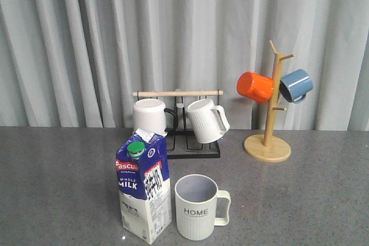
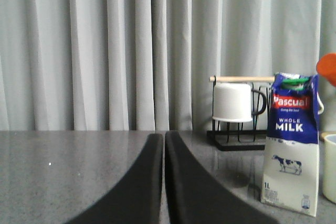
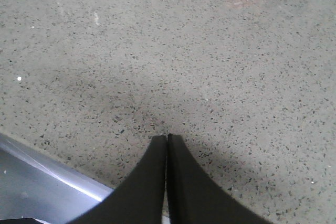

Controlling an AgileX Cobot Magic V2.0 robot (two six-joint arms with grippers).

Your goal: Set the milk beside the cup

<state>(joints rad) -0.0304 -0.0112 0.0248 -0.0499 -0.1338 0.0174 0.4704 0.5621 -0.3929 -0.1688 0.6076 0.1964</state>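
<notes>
Nearest of all, the tall blue-and-white gable-top milk carton [image 1: 144,191] with its green round cap stands upright on the speckled grey counter [image 1: 52,182], and right there just beside it sits the cream ribbed "HOME" mug [image 1: 199,207], handle turned away from the carton. A narrow gap between them, no contact that I can make out. Neither arm shows in the front view. The left hand [image 2: 164,145] is pinched closed on nothing, well above the counter, well apart from the carton, looking across at it. The right hand [image 3: 167,142] is likewise closed and empty, pointing down at bare counter. Behind the carton, a black wire rack with a wooden bar [image 1: 179,93] carries a plain white mug with a black handle [image 1: 151,116] and a white ribbed mug [image 1: 206,120]; further from the carton, a wooden mug tree [image 1: 268,113] holds an orange mug [image 1: 255,87] and a blue mug [image 1: 296,85]. My read: the placing looks done, carton beside mug, so nothing calls for another grasp; the arms need only keep clear.
</notes>
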